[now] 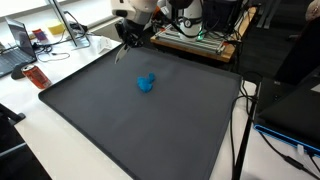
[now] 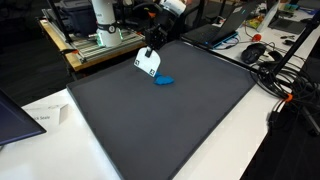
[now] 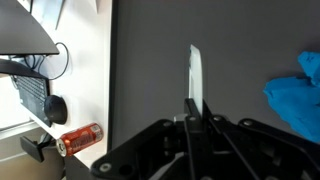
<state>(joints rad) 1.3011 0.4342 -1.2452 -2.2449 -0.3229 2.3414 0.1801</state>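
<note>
My gripper (image 3: 196, 103) is shut on a thin white card (image 3: 195, 72), which the wrist view shows edge-on, sticking out past the fingertips. In an exterior view the card (image 2: 148, 63) hangs under the gripper (image 2: 153, 47) and shows dark spots on its face. It is held just above the far edge of the dark grey mat (image 2: 170, 125). A small crumpled blue object (image 1: 146, 83) lies on the mat (image 1: 120, 125), a short way from the gripper (image 1: 131, 36). The same blue object (image 2: 165, 80) lies just beside the card, and it (image 3: 297, 92) sits at the right edge of the wrist view.
A red can (image 3: 80, 137) lies on the white table beside the mat, also seen as a can (image 1: 37, 75). A laptop (image 1: 15, 45) and an equipment rack (image 1: 200, 40) stand behind. Papers (image 2: 45, 115) and cables (image 2: 285, 85) flank the mat.
</note>
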